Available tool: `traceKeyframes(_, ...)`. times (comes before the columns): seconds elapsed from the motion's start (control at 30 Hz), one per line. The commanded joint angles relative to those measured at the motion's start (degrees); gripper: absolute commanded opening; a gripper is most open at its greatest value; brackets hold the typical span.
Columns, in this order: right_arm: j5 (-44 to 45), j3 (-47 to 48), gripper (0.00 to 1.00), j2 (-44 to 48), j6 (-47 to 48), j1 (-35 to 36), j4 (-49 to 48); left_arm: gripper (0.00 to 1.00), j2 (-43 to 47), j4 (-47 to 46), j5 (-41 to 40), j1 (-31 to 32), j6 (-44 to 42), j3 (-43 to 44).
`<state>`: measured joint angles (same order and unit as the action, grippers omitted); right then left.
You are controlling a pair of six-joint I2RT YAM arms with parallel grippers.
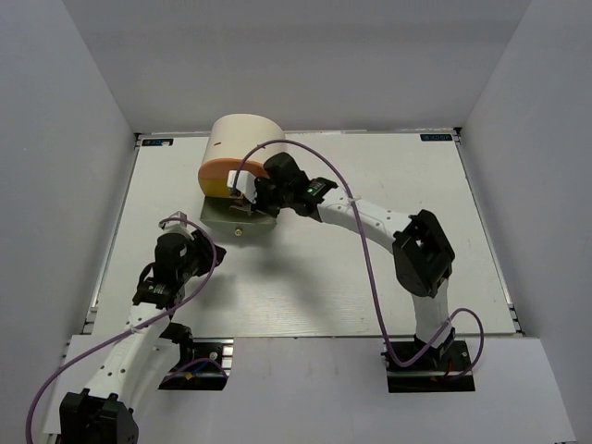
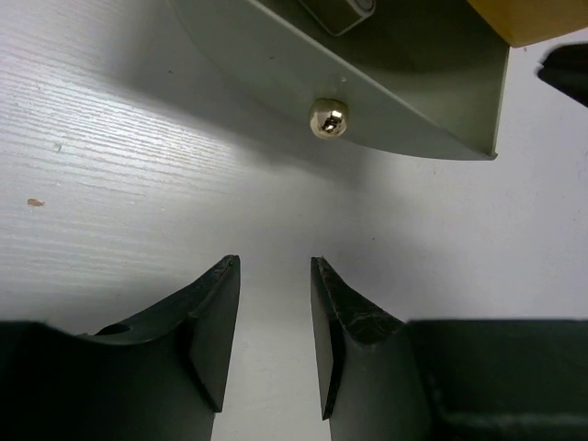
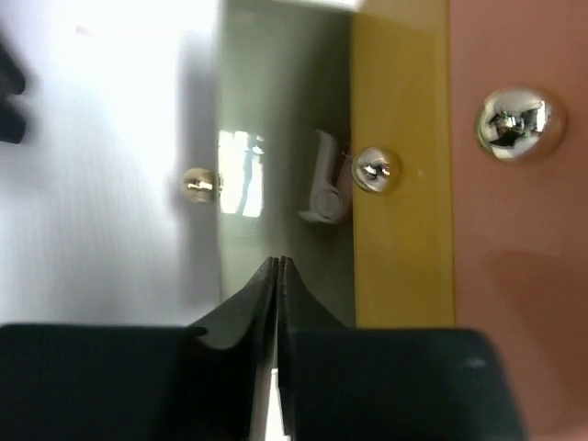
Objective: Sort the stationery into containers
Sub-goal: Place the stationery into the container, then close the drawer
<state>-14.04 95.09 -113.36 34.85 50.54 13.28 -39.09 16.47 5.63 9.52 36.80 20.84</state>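
Observation:
The cream half-cylinder chest (image 1: 242, 139) stands at the far middle of the table. Its orange drawer (image 1: 220, 170) and yellow drawer (image 1: 215, 188) are pushed in. A grey-green bottom drawer (image 1: 227, 218) is pulled out. A small whitish item (image 3: 322, 191) lies inside it and also shows in the left wrist view (image 2: 342, 9). My right gripper (image 1: 248, 192) is shut just above the open drawer, in front of the yellow drawer front (image 3: 400, 230). My left gripper (image 1: 191, 242) is open and empty over bare table, facing the drawer's knob (image 2: 328, 118). No highlighters or eraser are in view.
The open grey-green drawer (image 2: 404, 101) juts toward the arms, its knob (image 1: 239, 232) at the front. The yellow knob (image 3: 375, 170) and the orange knob (image 3: 519, 122) are close to the right fingers. The right arm (image 1: 370, 217) spans the middle of the table.

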Motion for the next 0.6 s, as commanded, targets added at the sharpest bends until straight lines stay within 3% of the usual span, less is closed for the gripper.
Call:
traceKeyframes(0.0, -11.82, -1.65, 0.00, 6.56, -0.06, -0.88, -0.19, 0.47, 1.29, 1.98, -1.40, 0.15, -0.85, 1.92)
traceKeyframes(0.1, -22.02, -6.56, 0.00, 9.64, 5.10, -0.89, 1.92, 0.47, 3.40, 2.69, -2.72, 0.15, -0.85, 1.92)
traceKeyframes(0.23, -23.57, -7.29, 0.00, 7.46, 8.21, 0.25, 6.66, 0.47, 4.64, 4.53, -3.26, 0.15, -0.06, 1.92)
traceKeyframes(0.33, -21.56, -5.62, 0.00, 5.08, 8.92, 0.52, 7.21, 0.47, 5.86, 6.02, -3.78, 0.15, 0.65, 2.53)
traceKeyframes(0.57, -11.29, -1.41, 0.00, -1.07, 7.34, 1.84, 5.97, 0.68, 7.01, 8.22, -4.92, 0.15, 2.31, 3.59)
